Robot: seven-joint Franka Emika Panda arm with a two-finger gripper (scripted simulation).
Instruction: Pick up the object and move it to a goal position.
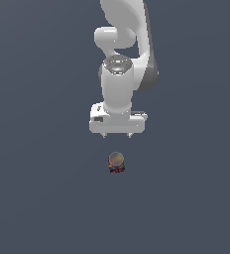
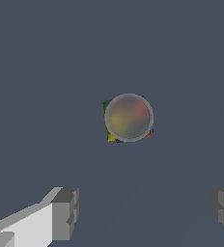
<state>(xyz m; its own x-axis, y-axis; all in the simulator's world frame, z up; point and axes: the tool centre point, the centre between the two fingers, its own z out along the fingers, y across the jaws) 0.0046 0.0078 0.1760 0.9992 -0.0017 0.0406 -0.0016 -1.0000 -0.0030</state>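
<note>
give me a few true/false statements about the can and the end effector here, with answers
1. The end effector is clamped on the can. False: it is open and apart from the can.
2. The can stands upright, its grey round top showing. True.
3. In the wrist view the can lies between the fingertips. False: it sits clear of both fingers.
4. The can is much narrower than the open gap between the fingers. True.

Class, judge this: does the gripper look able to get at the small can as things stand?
Probably yes: the gripper is open, wider than the can, and nothing lies between them.
</note>
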